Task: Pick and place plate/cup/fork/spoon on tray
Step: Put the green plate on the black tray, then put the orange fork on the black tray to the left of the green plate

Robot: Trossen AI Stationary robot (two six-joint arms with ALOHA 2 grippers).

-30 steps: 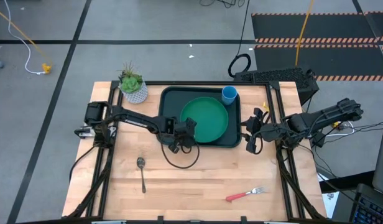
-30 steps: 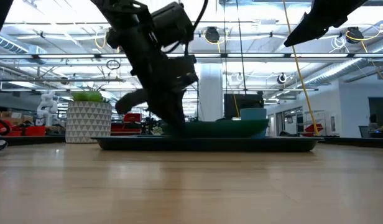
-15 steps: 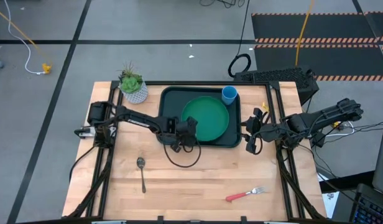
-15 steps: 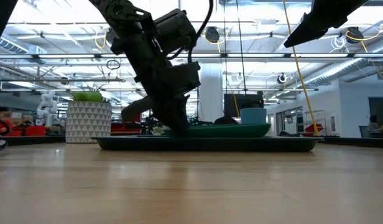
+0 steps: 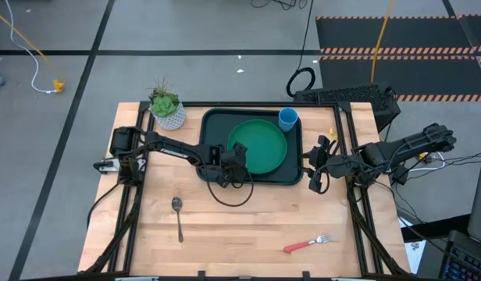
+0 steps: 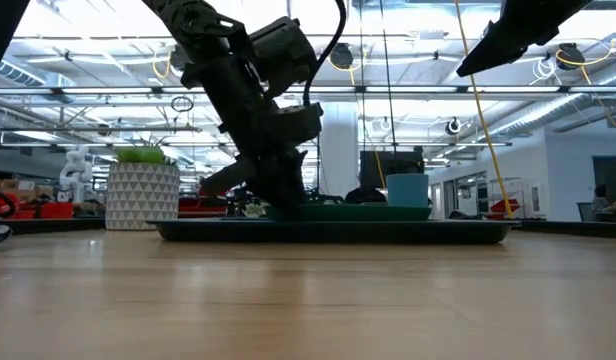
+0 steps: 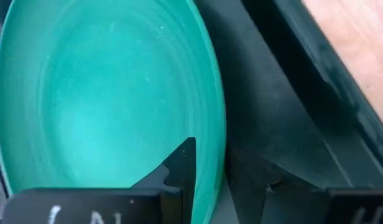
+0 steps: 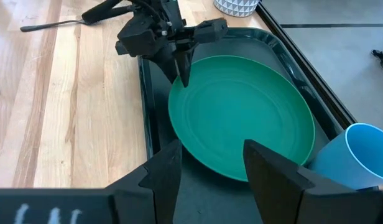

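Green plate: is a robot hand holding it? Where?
Nothing looks held: the left gripper has jaws apart astride the rim of the plate, which lies in the tray. The right gripper is empty.

Premises: a robotics lab or industrial test hall. Evidence: wooden bench (image 5: pixel 248 226) with framed arm mounts, grey concrete floor marked with black tape lines (image 5: pixel 84 74), hazard-striped matting (image 5: pixel 397 51), loose cabling, exposed ceiling trusses (image 6: pixel 408 45) and open-plan glazed bays behind.

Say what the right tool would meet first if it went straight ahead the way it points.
Probably the plate lying in the tray: the right tool aims at its near rim. Depth is unclear, so the tray's rim may come first.
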